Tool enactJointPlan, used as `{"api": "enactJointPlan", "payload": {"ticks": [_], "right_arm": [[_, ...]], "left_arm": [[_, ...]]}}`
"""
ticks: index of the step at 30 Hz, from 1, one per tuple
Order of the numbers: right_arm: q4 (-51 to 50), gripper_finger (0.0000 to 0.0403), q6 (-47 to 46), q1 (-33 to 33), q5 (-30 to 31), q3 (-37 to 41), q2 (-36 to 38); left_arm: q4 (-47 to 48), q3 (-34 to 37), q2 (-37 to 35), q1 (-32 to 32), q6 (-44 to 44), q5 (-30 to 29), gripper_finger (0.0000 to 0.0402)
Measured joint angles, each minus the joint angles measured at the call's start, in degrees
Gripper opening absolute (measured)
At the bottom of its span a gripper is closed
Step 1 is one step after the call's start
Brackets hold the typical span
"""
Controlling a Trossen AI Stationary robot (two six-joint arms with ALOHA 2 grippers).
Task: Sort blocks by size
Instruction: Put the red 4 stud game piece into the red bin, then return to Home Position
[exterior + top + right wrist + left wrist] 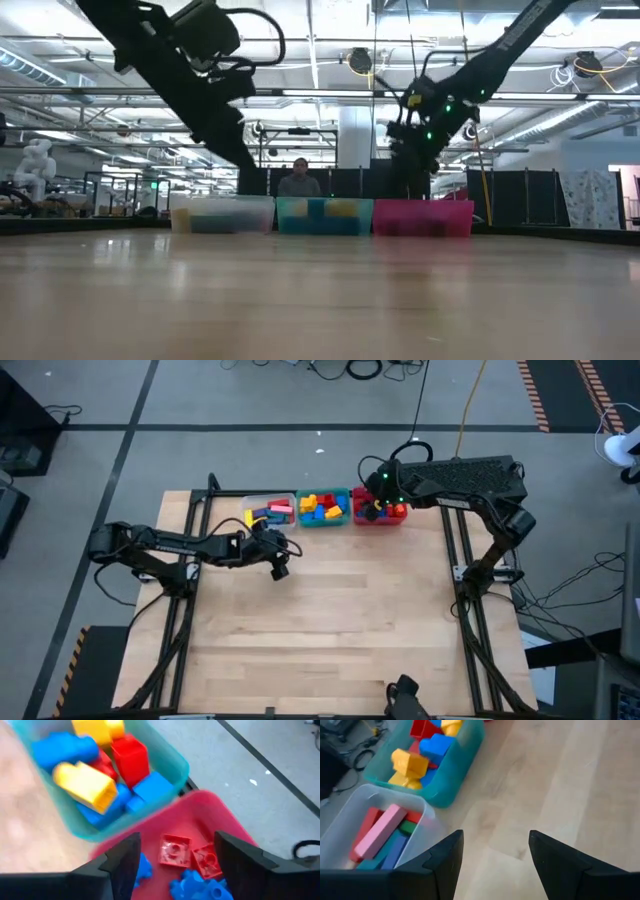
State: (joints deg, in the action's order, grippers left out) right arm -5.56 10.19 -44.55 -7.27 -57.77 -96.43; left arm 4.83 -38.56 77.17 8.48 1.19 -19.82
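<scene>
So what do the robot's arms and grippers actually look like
Both arms are dark, nearly black, slim jointed links with black cables looping along them. The right arm has small green lights glowing near its wrist. The left gripper and right gripper each have two flat, dark, wedge-shaped fingers.

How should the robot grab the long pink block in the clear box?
Grip the pink block across its narrow width, near its middle, coming from above. It lies flat on top of the other bars in the clear bin, so its long sides look free, while the walls probably block a sideways approach.
</scene>
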Motion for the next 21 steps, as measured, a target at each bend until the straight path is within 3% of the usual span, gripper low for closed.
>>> {"api": "enactJointPlan", "payload": {"ticks": [5, 11, 21], "right_arm": [[-2.62, 0.0238, -3.71, 2.0, -3.42, 0.02, 6.7], [-3.62, 0.0215, -6.28, 9.93, -3.65, 2.73, 16.17], [7.58, 0.0157, -13.51, 22.45, -3.31, 15.82, 33.33]], "left_arm": [[0.65, 1.01, 0.02, -1.45, 2.14, -2.07, 0.0228], [3.46, 1.19, -1.35, -2.0, 6.91, -4.26, 0.0228], [2.11, 1.42, -15.7, -8.37, 4.43, 0.59, 0.018]]}}
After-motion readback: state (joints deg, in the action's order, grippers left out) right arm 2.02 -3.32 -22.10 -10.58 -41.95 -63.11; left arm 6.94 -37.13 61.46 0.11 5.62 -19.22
